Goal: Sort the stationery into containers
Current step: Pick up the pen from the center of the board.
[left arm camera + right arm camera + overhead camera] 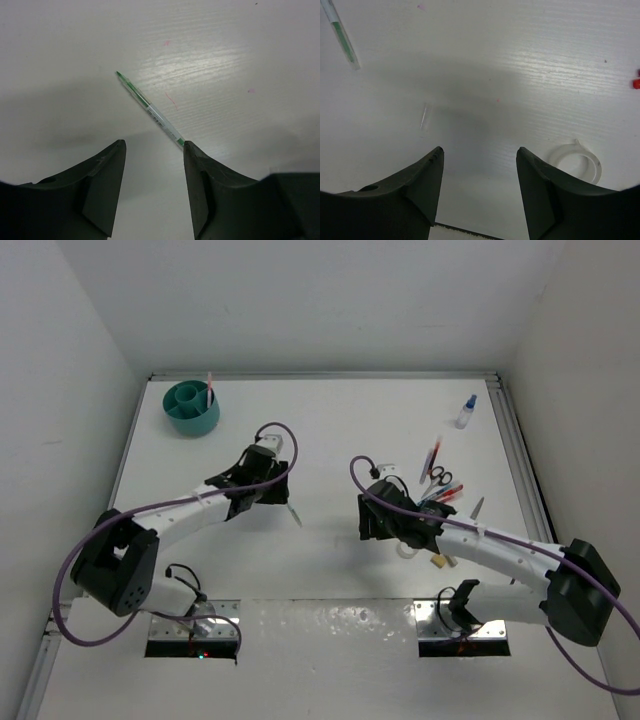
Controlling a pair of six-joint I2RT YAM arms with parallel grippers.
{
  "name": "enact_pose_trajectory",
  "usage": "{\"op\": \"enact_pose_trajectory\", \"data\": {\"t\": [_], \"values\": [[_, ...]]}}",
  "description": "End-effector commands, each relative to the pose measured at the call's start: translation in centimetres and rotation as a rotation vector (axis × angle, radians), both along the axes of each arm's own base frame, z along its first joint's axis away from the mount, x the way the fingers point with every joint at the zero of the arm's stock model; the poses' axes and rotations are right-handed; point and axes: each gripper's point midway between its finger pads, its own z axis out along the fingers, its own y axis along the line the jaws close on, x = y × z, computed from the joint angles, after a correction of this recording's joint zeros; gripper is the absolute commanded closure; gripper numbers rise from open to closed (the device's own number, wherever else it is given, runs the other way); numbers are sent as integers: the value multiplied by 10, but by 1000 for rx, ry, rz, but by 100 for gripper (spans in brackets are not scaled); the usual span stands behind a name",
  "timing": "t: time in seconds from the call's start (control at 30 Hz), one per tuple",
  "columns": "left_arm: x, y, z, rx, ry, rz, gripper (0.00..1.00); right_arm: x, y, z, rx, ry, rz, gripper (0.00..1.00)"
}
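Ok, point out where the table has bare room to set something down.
Barest: the far strip between the teal pot and the bottle. Also free: the middle, between the green pen and the right gripper. Crowded: the right side, around the scissors, pens and tape ring.

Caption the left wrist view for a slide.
Open left gripper facing a green pen lying on the white table.
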Motion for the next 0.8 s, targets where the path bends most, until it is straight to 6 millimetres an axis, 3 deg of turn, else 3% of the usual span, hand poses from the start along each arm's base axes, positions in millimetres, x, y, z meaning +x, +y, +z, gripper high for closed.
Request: {"op": "enact_pose_trajectory", "data": {"t": [0.0, 0.23, 0.37, 0.63, 0.77], "values": [[9, -11, 3, -35, 6, 68, 52, 5, 2, 8, 27, -37, -27, 41], [6, -27, -20, -20, 58, 54, 52, -2, -4, -6, 11, -16, -41, 41], [6, -28, -41, 11, 102, 66, 52, -5, -6, -9, 14, -13, -44, 41], [12, -20, -61, 83, 126, 109, 53, -12, -20, -18, -7, -9, -73, 41], [5, -9, -70, 135, 169, 114, 65, -9, -26, -14, -24, -40, -80, 41]]}}
